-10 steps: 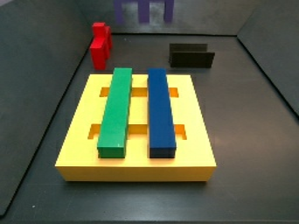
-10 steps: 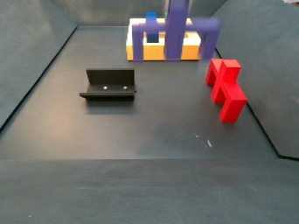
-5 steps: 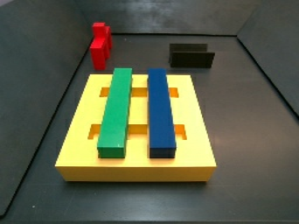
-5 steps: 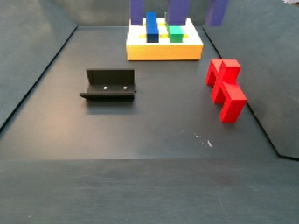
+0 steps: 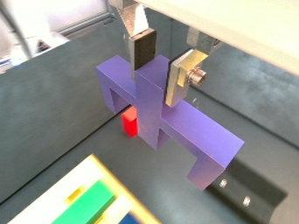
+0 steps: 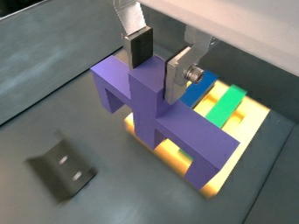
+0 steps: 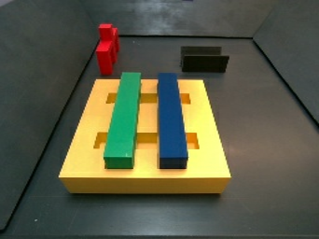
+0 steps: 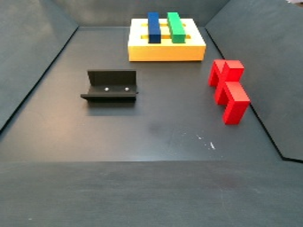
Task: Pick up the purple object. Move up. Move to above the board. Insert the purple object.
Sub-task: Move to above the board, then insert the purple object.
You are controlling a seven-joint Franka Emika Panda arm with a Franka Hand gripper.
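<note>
My gripper (image 5: 159,63) (image 6: 156,59) is shut on the central stub of the purple object (image 5: 163,122) (image 6: 149,112), a bridge-shaped piece with its crossbar and legs hanging below the fingers. It shows in both wrist views only; gripper and piece are out of both side views. The yellow board (image 7: 88,140) (image 8: 166,53) lies on the floor with a green bar (image 7: 122,119) and a blue bar (image 7: 171,119) set in its slots. In a wrist view the board (image 6: 237,156) lies below and partly behind the held piece.
A red block (image 7: 107,49) (image 8: 229,89) stands on the floor beside the board. The dark fixture (image 7: 206,61) (image 8: 112,87) stands apart from it, and also shows in both wrist views (image 6: 61,166) (image 5: 247,194). Grey walls ring the floor.
The purple object was in both side views a second ago, rose to the top edge, and has now left both views upward.
</note>
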